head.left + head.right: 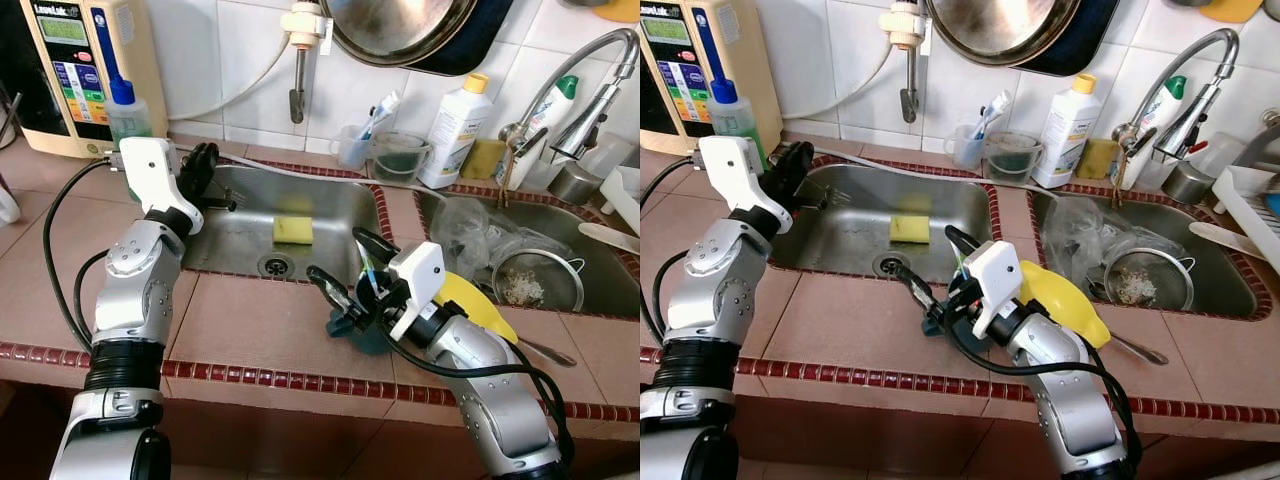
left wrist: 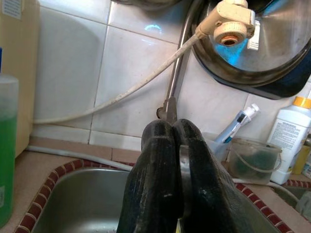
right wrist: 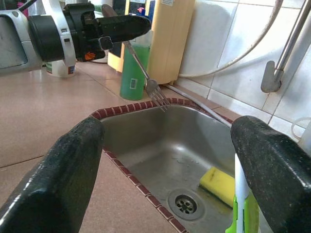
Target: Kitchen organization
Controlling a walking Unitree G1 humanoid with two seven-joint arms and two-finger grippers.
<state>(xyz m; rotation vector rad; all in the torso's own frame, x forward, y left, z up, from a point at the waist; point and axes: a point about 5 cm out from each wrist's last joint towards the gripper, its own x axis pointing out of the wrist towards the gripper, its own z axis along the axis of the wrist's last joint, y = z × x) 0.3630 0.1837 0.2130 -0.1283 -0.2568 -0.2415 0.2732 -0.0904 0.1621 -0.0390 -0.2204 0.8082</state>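
Over the far-left corner of the left sink (image 1: 330, 205), the fork (image 3: 146, 73) hung from your left gripper (image 3: 119, 26), whose fingers were pressed together on its handle, tines pointing down toward the basin. You had a thin grip on a slim handle, so any turn of the wrist wanted to be slow or the fork could swivel or slip. A yellow sponge (image 1: 293, 230) lay near the drain (image 1: 275, 265), well apart from the tines. Your right gripper (image 1: 350, 285) sat over the tiled counter (image 1: 250, 330) in front of the sink, fingers spread wide, a white-and-green toothbrush between them, with a yellow scoop-like thing (image 1: 1065, 300) just behind it. A handover would have needed the fork brought between those open fingers first.
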